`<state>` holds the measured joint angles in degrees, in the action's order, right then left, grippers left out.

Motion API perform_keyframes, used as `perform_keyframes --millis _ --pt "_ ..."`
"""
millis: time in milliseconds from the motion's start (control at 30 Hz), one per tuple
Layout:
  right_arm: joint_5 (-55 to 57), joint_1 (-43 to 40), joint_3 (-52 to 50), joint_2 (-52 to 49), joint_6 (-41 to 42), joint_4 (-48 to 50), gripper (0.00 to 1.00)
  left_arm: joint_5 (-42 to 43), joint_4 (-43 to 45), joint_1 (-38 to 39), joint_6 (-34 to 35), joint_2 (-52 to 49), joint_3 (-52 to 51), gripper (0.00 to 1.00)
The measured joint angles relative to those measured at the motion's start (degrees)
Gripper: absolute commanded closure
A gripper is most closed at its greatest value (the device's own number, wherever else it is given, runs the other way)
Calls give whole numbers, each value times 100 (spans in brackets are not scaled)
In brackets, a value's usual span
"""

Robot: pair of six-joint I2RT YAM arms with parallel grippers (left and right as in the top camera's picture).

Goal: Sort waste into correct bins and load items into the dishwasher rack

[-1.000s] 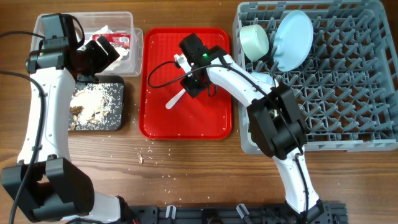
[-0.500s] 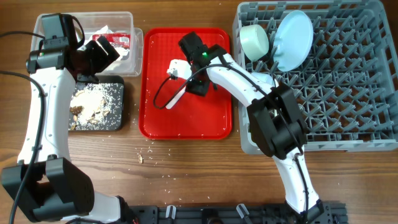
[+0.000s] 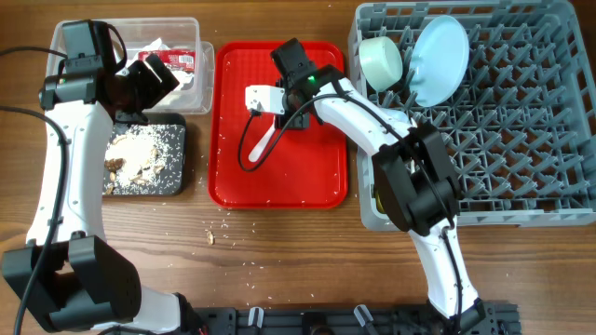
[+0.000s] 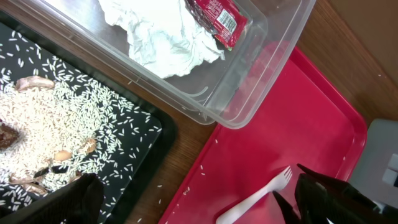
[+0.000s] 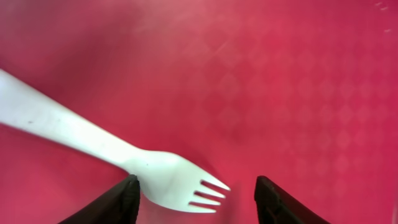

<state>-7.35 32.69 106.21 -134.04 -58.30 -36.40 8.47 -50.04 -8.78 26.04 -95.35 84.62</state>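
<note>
The white fork [image 5: 155,180] lay flat on the red tray [image 3: 317,177], left of its middle. The right gripper [image 5: 196,199] was low over the fork's tines with its jaws spread and nothing clamped. Left of the tray, the left gripper [image 3: 140,84] hung with jaws wide apart over the clear tub [image 3: 200,42] and the black tray [image 3: 177,181]. The grey rack [image 3: 521,186] stood to the tray's right.

Far left, a clear plastic rectangular tub [image 3: 207,65] holds a crumpled white paper napkin [image 4: 158,34] and small red sauce packet [image 3: 177,60]; before it, a shallow black rectangular tray [image 3: 177,184] holds brownish-white food scraps [image 3: 140,154]. Rightward, a red serving tray [image 3: 298,177] bears a white plastic fork [image 5: 93,146]. Rightmost, a grey plastic rack [image 3: 521,140] holds a light blue bowl [image 3: 380,60], perhaps touching a light blue round plate [image 3: 440,58].
</note>
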Motion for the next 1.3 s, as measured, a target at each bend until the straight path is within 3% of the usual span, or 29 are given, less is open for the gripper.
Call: perform_keyframes --millis 100,200,333,467,633,867,1100,1300 --pt "-15 -39 0 0 564 299 32 0 -2 -2 0 0 0 0" --pt "118 -114 114 2 1893 -24 24 0 0 -2 0 0 0 0" --pt "131 -155 498 428 3630 -402 0 0 0 0 0 0 0 0" --pt "17 -164 730 1126 4765 -168 0 0 -2 0 0 0 0 0" --pt "79 -190 754 1187 5633 -280 1 0 -2 0 0 0 0 0" --pt "437 -442 754 1187 6500 -350 14 0 0 -2 0 0 0 0" --pt "-315 -155 754 990 8609 391 13 0 -2 0 0 0 0 0" --pt "-267 573 750 289 10087 162 7 2 0 -2 0 0 0 0"
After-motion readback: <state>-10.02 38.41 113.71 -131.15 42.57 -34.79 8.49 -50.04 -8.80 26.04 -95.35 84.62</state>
